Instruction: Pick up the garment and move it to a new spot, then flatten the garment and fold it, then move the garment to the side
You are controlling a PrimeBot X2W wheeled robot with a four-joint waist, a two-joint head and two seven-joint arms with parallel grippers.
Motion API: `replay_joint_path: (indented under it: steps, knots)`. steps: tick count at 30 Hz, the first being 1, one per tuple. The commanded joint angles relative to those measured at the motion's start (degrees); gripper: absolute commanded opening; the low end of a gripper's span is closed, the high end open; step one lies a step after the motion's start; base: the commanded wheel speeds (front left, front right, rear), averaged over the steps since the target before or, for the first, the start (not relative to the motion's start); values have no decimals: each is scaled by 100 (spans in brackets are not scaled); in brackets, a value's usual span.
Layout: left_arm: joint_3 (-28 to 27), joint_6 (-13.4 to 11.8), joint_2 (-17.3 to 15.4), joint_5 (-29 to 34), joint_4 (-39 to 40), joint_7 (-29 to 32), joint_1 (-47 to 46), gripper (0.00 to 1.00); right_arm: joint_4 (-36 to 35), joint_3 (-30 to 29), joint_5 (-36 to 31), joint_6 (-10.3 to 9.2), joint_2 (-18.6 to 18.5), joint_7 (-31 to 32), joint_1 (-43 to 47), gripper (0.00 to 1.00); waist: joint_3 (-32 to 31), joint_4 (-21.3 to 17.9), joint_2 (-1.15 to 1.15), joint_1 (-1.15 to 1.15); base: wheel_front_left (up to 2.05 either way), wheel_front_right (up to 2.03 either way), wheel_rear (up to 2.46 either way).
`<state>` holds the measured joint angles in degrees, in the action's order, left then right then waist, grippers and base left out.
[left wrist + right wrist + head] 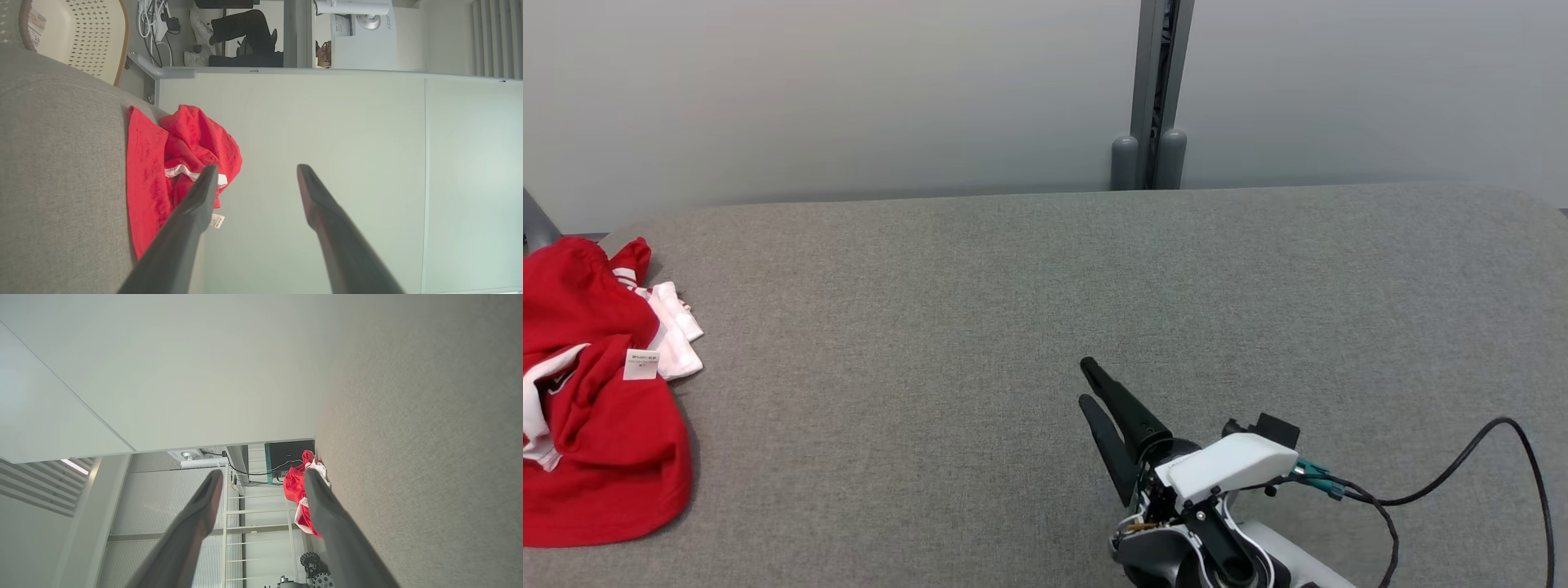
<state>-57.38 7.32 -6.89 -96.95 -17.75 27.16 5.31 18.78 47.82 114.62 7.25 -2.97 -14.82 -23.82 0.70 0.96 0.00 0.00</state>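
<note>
My right gripper [1086, 382] fingers are spread wide and empty, waiting at 5 o'clock over the grey surface [1013, 286]. My left gripper [257, 168] is equally spread and empty, probably ready for cloth. The garment [596, 408] lies crumpled at 9 o'clock, well apart and not yet picked up.

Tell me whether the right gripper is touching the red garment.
Apart. Head view shows a stretch of grey tabletop between the right gripper and the garment at left.
</note>
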Motion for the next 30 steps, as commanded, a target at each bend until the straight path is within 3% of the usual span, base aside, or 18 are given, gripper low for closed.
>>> replay_joint_path:
  steps: [1,30]
  knots:
    - [180,12,-142,57,143,-108,-164,100,-172,-197,-115,19,30,-5,-54,100,-1,-1,0,0,0,0,0]
    - [2357,17,47,894,741,-1647,-422,100,-707,-1875,-2131,26,-1,-17,522,100,-23,-25,0,0,0,0,0]
